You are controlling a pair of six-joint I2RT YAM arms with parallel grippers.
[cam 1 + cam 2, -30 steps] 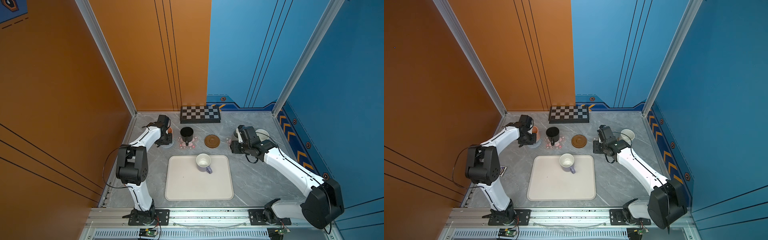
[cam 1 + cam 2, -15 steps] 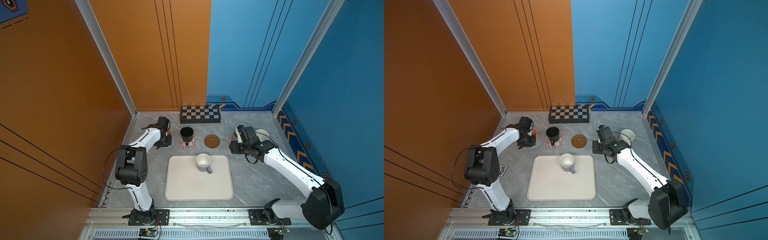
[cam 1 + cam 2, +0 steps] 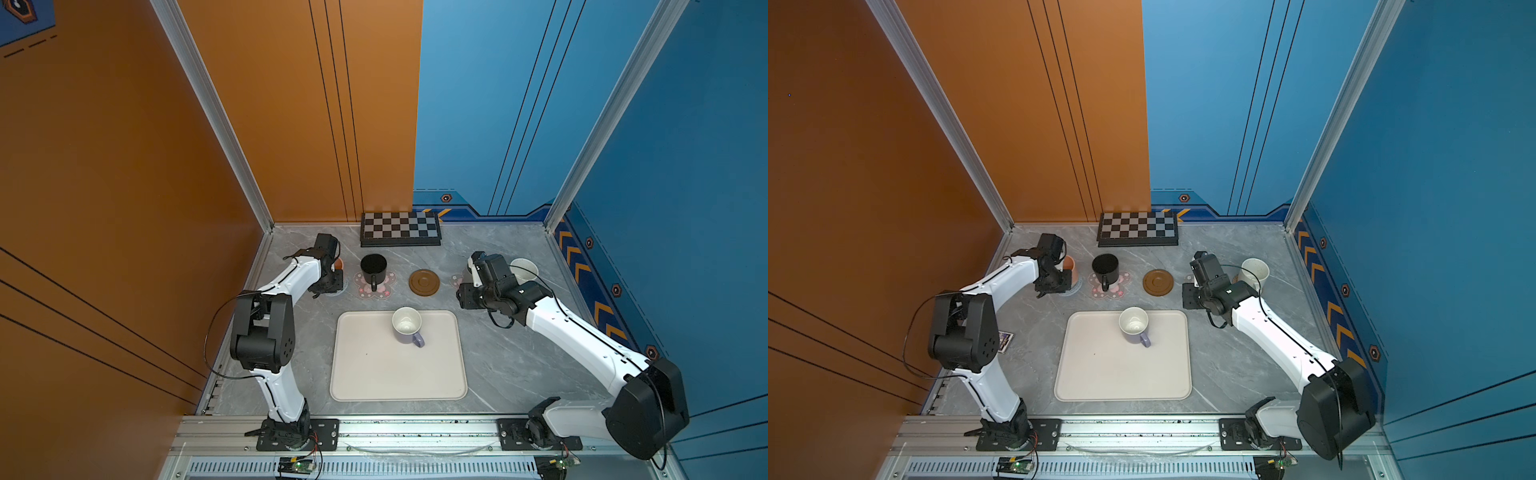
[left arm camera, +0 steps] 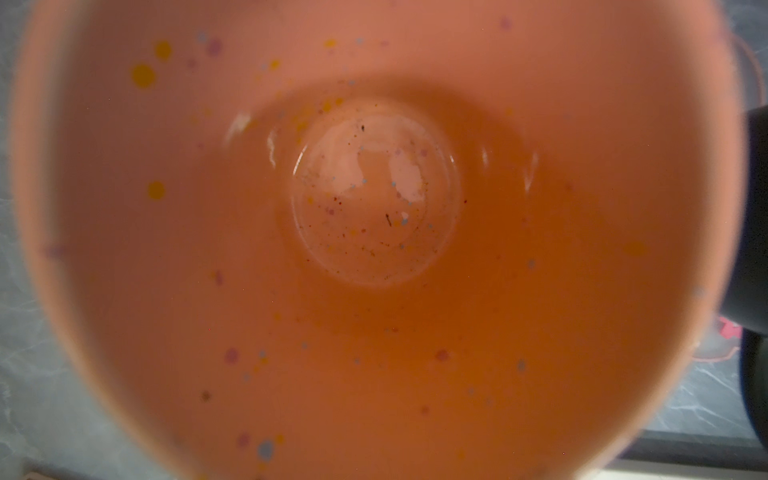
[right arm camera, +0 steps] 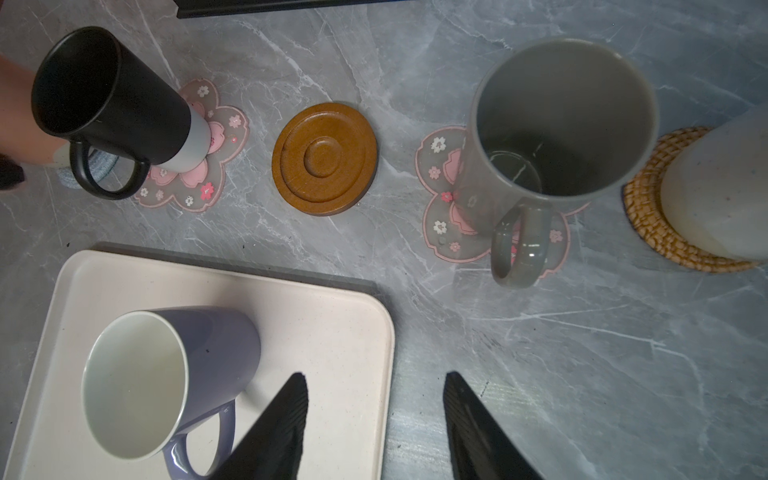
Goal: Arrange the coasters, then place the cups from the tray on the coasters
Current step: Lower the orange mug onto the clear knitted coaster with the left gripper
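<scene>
the lavender mug with white inside [image 3: 407,328] stands upright on the large cream-beige rectangular tray [image 3: 395,374], near its far edge. beyond the tray a row runs across the grey marble tabletop [image 3: 498,365]: the orange-peach speckled mug [image 3: 1068,268] over the pale blue-grey round coaster [image 3: 1074,289], the black mug [image 3: 373,266] on a pink flower-shaped coaster [image 3: 384,289], the bare brown round wooden coaster [image 3: 424,282], the grey mug [image 5: 557,124] on the second pink flower-shaped coaster [image 5: 436,166], and the white speckled mug [image 3: 524,268] on the woven tan rattan coaster [image 5: 648,216]. the left gripper [image 3: 1054,284] is closed beside the orange-peach speckled mug, whose inside fills the left wrist view; whether it clamps the mug i cannot tell. the right gripper [image 5: 374,376] hangs with jaws apart, nothing between them, over the tray's far right corner
</scene>
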